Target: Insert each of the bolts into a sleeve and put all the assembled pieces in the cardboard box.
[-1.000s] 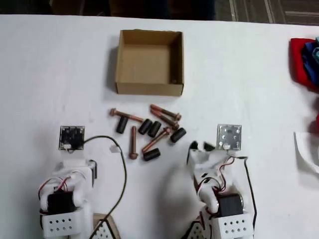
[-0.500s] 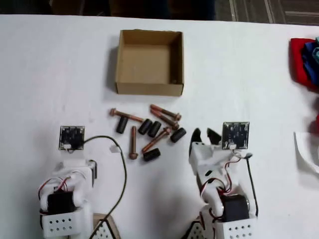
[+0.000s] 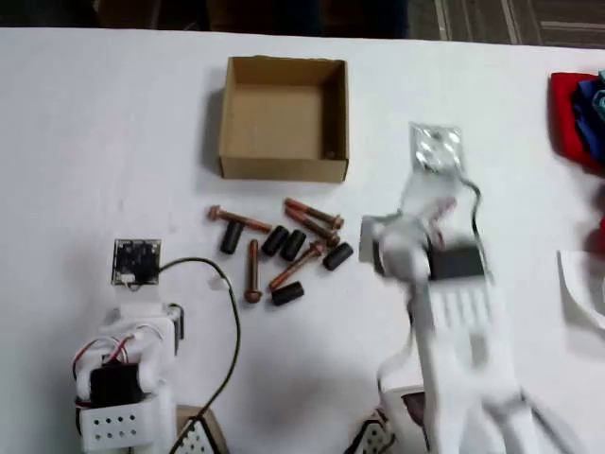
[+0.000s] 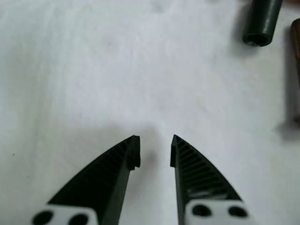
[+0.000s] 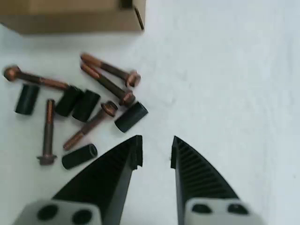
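The open cardboard box (image 3: pixel 284 118) (image 5: pixel 70 18) stands at the table's back with nothing visible inside. In front of it lies a loose cluster of several copper bolts (image 3: pixel 253 270) (image 5: pixel 108 70) and several black sleeves (image 3: pixel 287 293) (image 5: pixel 131 117), all separate. My right arm (image 3: pixel 444 284) is raised to the right of the cluster. Its gripper (image 5: pixel 155 152) hovers above the table near the sleeves, fingers slightly apart and holding nothing. My left arm (image 3: pixel 123 369) rests folded at the front left. Its gripper (image 4: pixel 154 154) hangs low over bare table, slightly open, with one sleeve (image 4: pixel 261 23) ahead of it.
Red and blue cloth (image 3: pixel 577 109) lies at the right edge, with a white object (image 3: pixel 581 288) below it. A black cable (image 3: pixel 227 340) curves across the table beside the left arm. A dark floor shows beyond the far table edge.
The right arm has lifted from its folded pose and swung forward and up, towards the bolts and sleeves. The left arm and all parts have stayed still.
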